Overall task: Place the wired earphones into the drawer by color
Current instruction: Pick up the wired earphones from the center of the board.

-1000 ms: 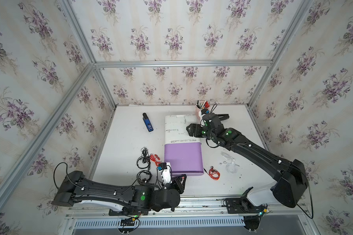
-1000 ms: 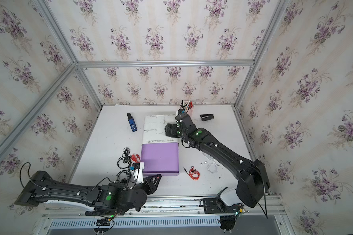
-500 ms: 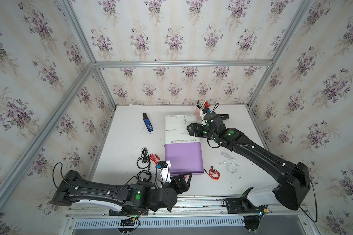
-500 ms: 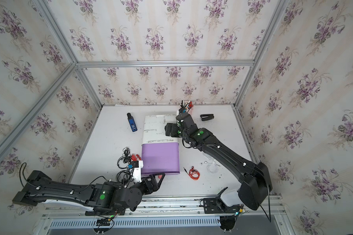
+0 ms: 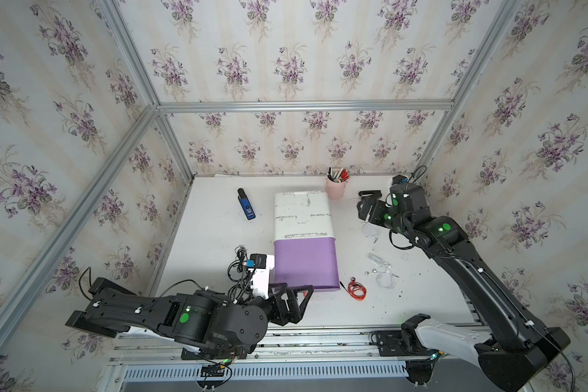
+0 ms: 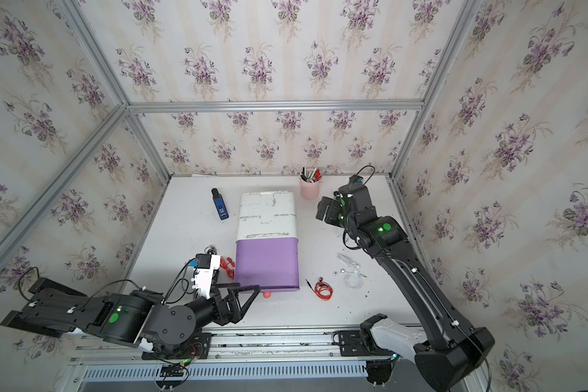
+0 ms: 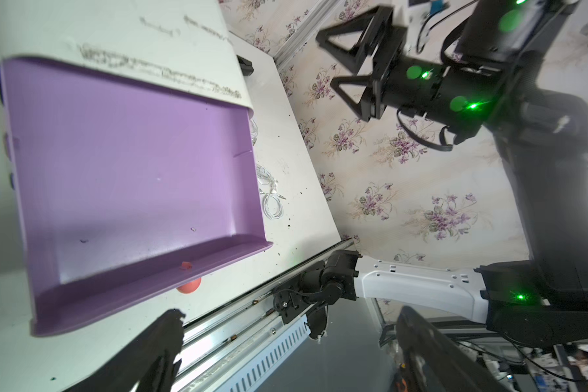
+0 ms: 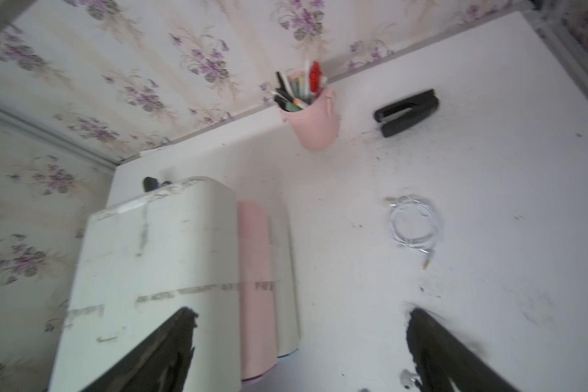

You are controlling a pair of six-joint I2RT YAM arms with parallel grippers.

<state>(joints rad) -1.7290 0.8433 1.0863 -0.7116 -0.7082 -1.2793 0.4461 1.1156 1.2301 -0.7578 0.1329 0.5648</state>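
Left gripper (image 7: 291, 314): wide open, empty, before cabinet's (image 5: 301, 210) pulled-out drawer (image 7: 133, 169). Right gripper (image 8: 301, 312): wide open, empty, right of cabinet; white earphones (image 8: 392, 224) lie below it, untouched.

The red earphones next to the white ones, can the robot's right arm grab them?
Probably yes. The red earphones lie on bare table beside the purple drawer, nothing on top, and the right gripper is open and empty on that side.

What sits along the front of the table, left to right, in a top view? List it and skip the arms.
black earphones → red earphones → purple drawer → red earphones → white earphones
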